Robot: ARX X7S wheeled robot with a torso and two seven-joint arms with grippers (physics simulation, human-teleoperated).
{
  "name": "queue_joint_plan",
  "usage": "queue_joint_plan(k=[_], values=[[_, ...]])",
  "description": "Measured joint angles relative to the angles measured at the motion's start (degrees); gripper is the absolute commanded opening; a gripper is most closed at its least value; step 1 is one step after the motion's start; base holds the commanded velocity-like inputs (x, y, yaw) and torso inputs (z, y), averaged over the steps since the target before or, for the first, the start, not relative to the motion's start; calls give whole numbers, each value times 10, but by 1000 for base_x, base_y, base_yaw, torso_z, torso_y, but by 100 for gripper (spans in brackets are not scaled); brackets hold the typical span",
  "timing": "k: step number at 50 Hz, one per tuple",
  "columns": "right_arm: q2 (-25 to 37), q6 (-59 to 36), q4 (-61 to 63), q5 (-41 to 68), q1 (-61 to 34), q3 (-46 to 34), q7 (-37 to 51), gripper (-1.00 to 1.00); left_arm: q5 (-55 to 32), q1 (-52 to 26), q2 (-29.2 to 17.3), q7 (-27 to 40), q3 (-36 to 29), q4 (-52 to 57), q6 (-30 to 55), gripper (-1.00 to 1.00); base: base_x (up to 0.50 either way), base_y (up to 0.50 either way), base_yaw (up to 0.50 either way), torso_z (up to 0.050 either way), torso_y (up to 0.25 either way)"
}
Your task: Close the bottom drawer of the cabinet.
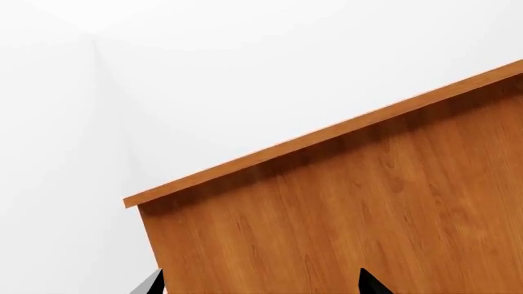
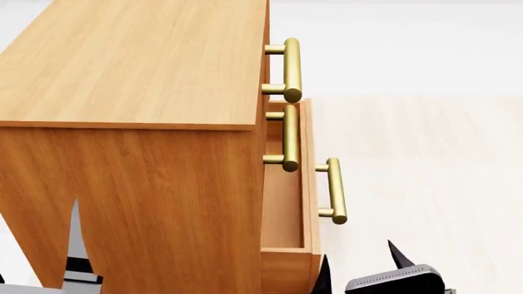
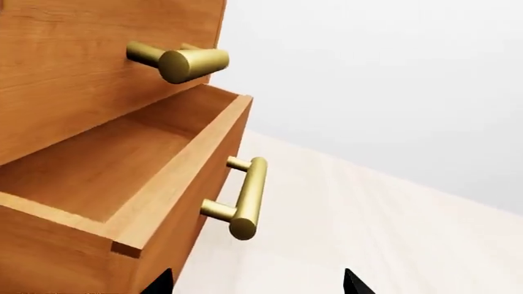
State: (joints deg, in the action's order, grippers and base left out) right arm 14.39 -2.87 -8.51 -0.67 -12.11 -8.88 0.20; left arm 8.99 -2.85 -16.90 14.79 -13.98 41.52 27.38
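The cabinet (image 2: pixel 139 61) stands at the left of the head view, seen from above. Its bottom drawer (image 2: pixel 309 177) is pulled out to the right, with its brass handle (image 2: pixel 335 190) beyond it. In the right wrist view the drawer (image 3: pixel 176 184) is open and empty inside, with its handle (image 3: pixel 247 199) on the front panel. My right gripper (image 3: pixel 257 285) is open and empty, in front of and beside the drawer's front; it also shows in the head view (image 2: pixel 359 266). My left gripper (image 1: pixel 259 288) is open, facing the cabinet's plain side (image 1: pixel 368 202).
The two upper drawers are shut; their brass handles (image 2: pixel 292 67) (image 2: pixel 289 138) stick out above the open drawer. Pale wooden floor (image 2: pixel 425 184) lies to the right of the cabinet. White walls stand behind it. Part of my left arm (image 2: pixel 78 251) shows against the cabinet's side.
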Motion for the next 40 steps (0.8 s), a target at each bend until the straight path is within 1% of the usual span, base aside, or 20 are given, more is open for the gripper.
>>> queue_joint_plan(k=[40], values=[[-1,-27,19,-33,-28,-74,-30,100,-8,3,-6,8,1,4,0,100,0,0,0,0,0]])
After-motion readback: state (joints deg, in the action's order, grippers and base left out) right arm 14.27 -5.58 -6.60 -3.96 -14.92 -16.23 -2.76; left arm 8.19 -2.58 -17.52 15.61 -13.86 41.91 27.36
